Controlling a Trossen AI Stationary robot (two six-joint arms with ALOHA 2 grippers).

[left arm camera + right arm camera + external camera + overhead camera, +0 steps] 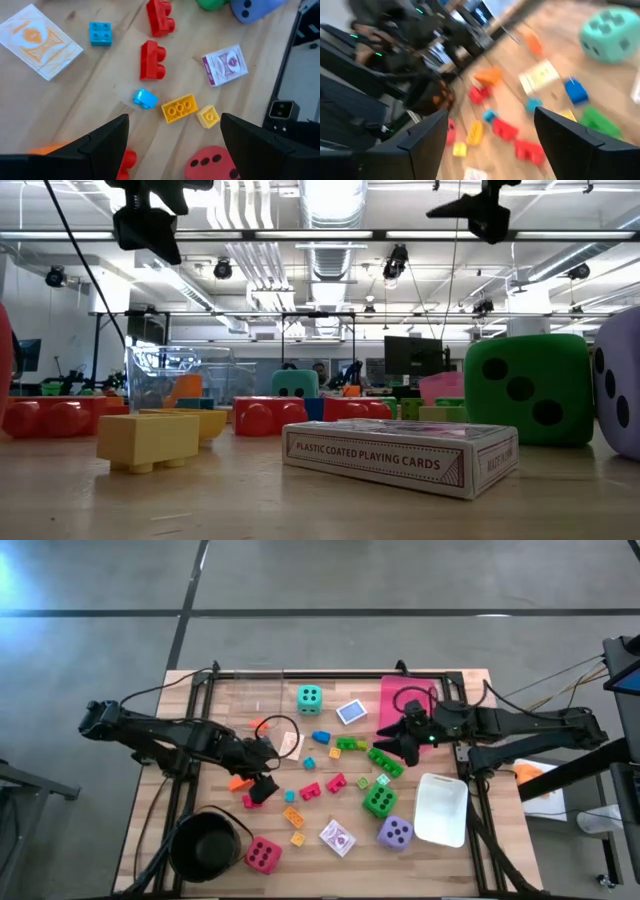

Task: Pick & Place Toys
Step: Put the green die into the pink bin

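Over the desk's middle, both the left gripper (262,772) and the right gripper (397,745) are held open and empty; toys (335,782) lie scattered between them. A pick is judged next, calling for descent.

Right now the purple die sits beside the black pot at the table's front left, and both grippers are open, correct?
Not quite. The die beside the black pot is the pink-red die; the purple die lies by the white tray, per the high view. Both grippers are open.

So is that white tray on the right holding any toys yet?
Empty. From above, the white tray shows only its bare inside; the purple die sits beside it on the table.
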